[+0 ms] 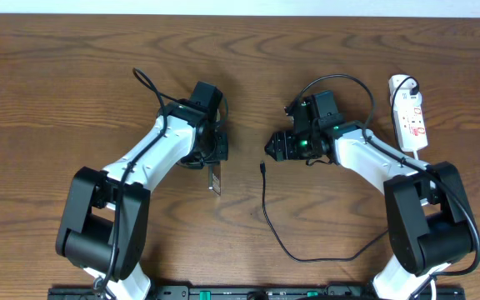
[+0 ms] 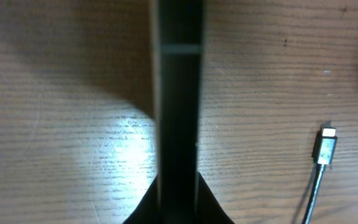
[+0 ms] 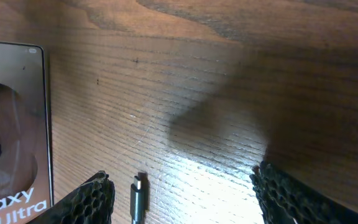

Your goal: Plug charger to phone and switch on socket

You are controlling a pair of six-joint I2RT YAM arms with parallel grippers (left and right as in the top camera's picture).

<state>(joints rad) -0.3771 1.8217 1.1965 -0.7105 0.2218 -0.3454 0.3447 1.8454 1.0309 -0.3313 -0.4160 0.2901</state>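
Observation:
My left gripper (image 1: 215, 154) is shut on the brown phone (image 1: 215, 179) and holds it on its edge on the table. In the left wrist view the phone (image 2: 179, 106) is a dark upright slab between the jaws (image 2: 179, 208). The charger (image 1: 267, 212) is a thin black cable; its plug tip (image 1: 262, 167) lies on the wood right of the phone. My right gripper (image 1: 272, 148) is open and empty just above that tip. The right wrist view shows the tip (image 3: 139, 191) between the open fingers (image 3: 182, 183), nearer the left one, and the phone's "Galaxy" face (image 3: 14, 124) at the left. The socket (image 1: 410, 117) lies at the far right.
The socket's round white plug (image 1: 401, 83) sits at its far end, with a black cord running along the right arm. The charger cable loops toward the front edge (image 1: 307, 257). The plug tip also shows in the left wrist view (image 2: 325, 146).

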